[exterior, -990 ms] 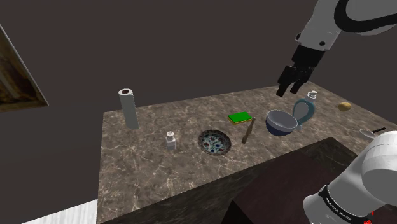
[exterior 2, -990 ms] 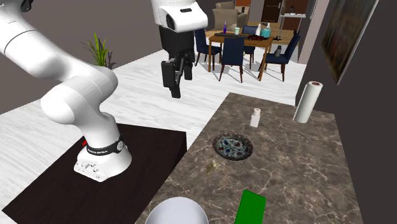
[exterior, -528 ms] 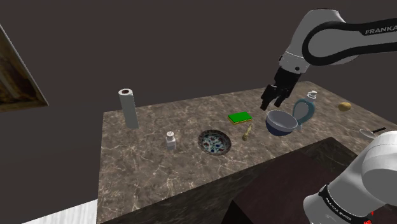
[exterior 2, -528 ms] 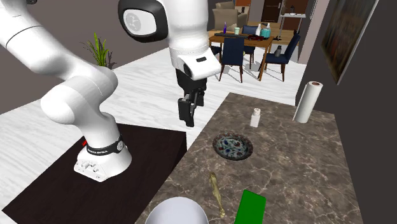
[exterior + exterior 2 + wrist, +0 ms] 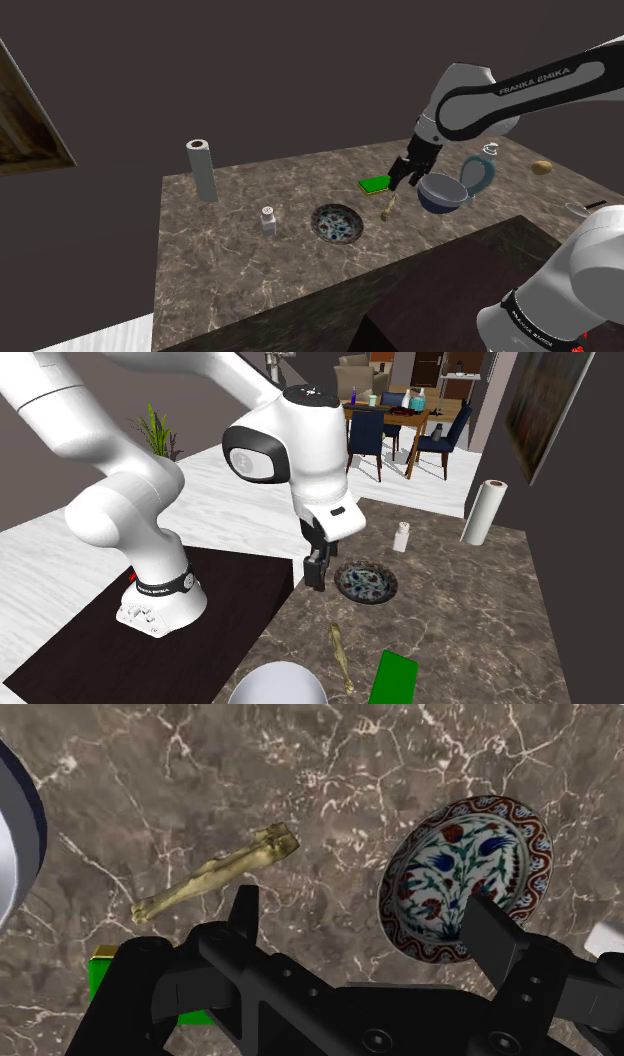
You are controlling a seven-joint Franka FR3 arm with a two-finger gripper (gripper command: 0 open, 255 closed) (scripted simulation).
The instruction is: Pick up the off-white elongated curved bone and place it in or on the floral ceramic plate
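Slim, knobby, yellowish bone (image 5: 215, 874) lies on the marble counter (image 5: 330, 764) just beside the plate (image 5: 462, 876).
I have the gripper (image 5: 367, 914) spread wide and empty; green block (image 5: 376, 184) and bowl (image 5: 441, 191) sit beyond the bone.

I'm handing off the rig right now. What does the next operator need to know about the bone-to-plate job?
Gripper: open and empty, hovering above the marble counter.
Bone: lying flat on the counter near one fingertip, not touched.
Plate: on the counter beside the bone, apart from it, with nothing on it.
Done: nothing grasped or moved yet; the gripper is only near the bone.
Left: line the fingers up across the bone, lower, close, lift, carry it over the plate and release.
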